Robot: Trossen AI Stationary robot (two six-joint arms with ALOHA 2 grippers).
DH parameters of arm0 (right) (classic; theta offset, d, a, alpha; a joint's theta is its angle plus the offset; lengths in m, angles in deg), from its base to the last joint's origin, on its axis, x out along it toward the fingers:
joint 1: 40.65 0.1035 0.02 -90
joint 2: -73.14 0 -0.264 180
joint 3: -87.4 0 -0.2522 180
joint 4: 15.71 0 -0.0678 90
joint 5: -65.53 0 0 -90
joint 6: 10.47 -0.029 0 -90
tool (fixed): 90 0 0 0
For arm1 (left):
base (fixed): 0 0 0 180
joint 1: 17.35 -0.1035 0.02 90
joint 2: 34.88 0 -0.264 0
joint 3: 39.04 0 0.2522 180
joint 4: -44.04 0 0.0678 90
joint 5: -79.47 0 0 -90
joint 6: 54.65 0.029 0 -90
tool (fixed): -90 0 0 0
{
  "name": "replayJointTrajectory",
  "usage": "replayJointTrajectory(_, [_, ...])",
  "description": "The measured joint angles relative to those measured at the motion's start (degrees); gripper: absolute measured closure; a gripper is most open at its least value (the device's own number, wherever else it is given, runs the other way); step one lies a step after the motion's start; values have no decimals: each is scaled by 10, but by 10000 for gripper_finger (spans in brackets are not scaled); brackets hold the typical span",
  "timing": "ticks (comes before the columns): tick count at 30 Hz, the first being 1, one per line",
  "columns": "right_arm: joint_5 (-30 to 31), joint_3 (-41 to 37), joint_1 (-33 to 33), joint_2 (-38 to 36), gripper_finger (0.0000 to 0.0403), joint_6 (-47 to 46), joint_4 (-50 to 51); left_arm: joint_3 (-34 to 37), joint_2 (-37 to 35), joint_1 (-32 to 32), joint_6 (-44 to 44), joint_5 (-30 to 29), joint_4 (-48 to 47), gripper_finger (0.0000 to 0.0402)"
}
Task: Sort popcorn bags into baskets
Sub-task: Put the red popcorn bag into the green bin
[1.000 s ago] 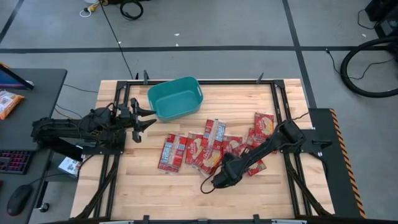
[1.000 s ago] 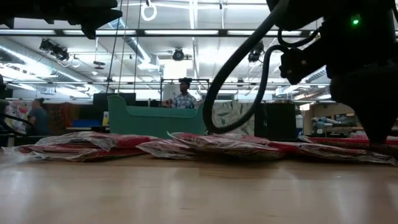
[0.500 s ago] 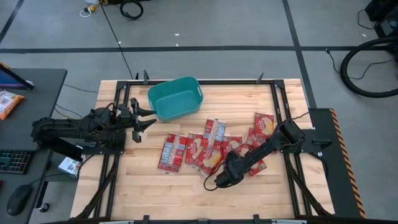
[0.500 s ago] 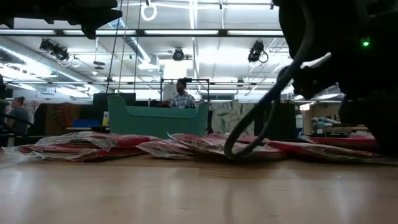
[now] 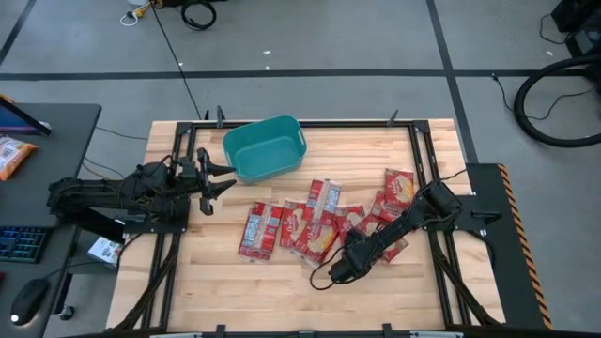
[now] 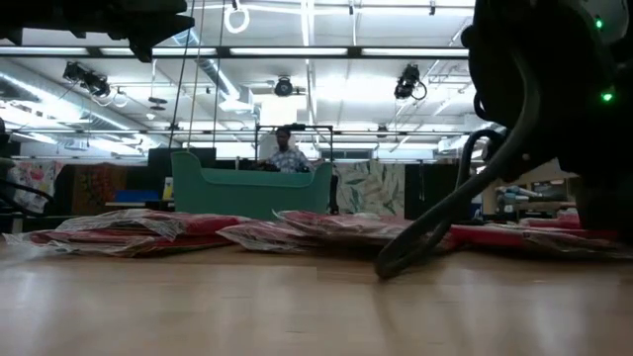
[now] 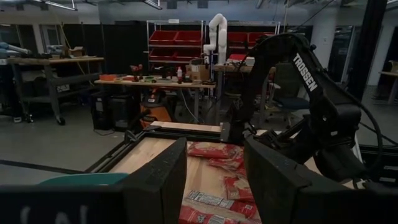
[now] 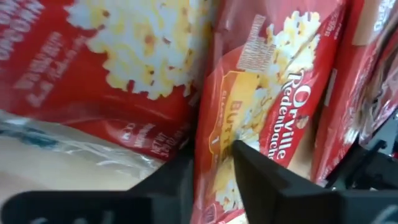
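While the left gripper (image 5: 218, 180) waits open beside the teal-blue rectangular plastic tub (image 5: 266, 148), the right gripper (image 5: 346, 246), fingers slightly parted, has advanced onto flat red popcorn packets (image 5: 315, 222) lying lengthwise toward the tub.

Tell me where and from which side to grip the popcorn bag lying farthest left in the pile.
Take the leftmost popcorn bag by its near short edge, coming straight down from above. It lies flat on the table with bare wood on its outer side and toward the front, while its other long side meets a neighbouring bag. The left gripper sits nearer, beside the basket.
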Motion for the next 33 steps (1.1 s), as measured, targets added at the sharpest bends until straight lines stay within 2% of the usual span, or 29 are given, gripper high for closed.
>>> replayJointTrajectory(5, [3, 6, 0, 1, 365, 21, 22, 0, 0, 0, -9, 0, 0, 237])
replayJointTrajectory(8, [13, 26, 0, 1, 387, 36, 56, 0, 0, 0, -11, 0, 0, 237])
replayJointTrajectory(12, [61, 78, 0, 1, 385, 57, 100, 0, 3, 0, -16, 6, -2, 237])
replayJointTrajectory(15, [119, 128, -2, 1, 374, 75, 126, 0, 3, 0, -29, 47, -3, 237])
replayJointTrajectory(18, [175, 179, -8, 1, 374, 134, 125, 0, -1, 1, -31, 82, -3, 237])
replayJointTrajectory(24, [270, 252, -39, 1, 380, 261, 111, -16, -29, 0, -32, 82, -33, 237])
replayJointTrajectory(28, [315, 273, -68, 1, 379, 369, 55, -17, -49, 0, -46, 82, -73, 237])
replayJointTrajectory(33, [325, 278, -112, 2, 379, 488, -59, -17, -59, 0, -75, 82, -103, 237])
